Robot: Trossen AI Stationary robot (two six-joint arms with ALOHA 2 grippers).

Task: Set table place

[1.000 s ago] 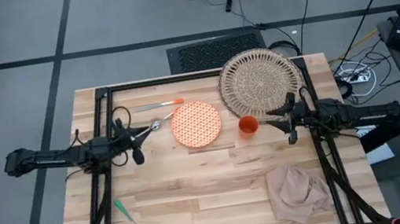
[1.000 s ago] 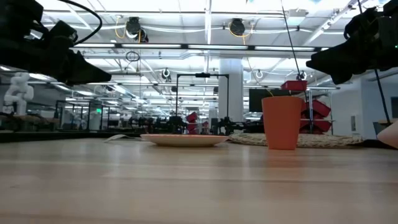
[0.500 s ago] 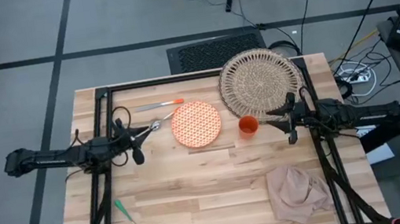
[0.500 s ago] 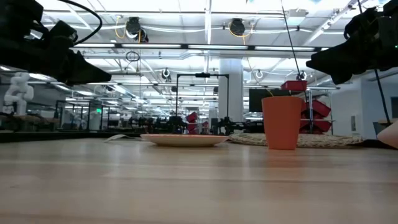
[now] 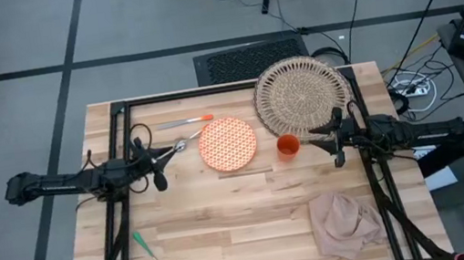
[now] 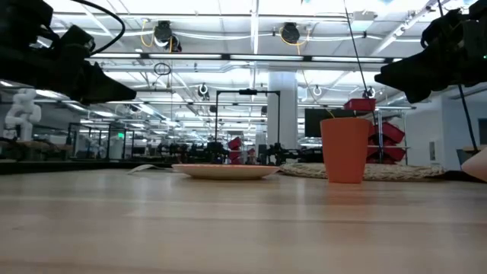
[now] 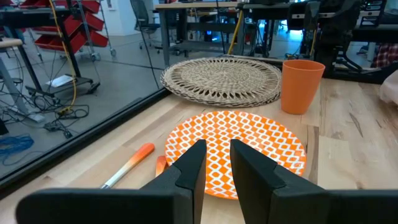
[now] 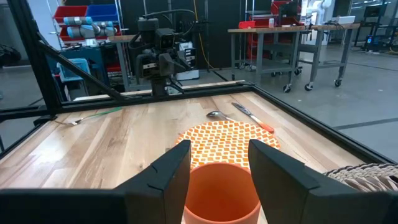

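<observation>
Nothing is placed yet: the right gripper [image 5: 335, 137], open and empty, faces the cup [image 5: 287, 146]; the left gripper [image 5: 157, 167] hangs nearly closed, empty. Likely next: the placemat [image 5: 300, 94].

Bright, even overhead light comes from the ceiling strip lights [image 6: 255, 15], which glare white in the low view. Shadows on the wooden surface [image 5: 226, 214] are soft and faint. Its near planks blur at table height.
</observation>
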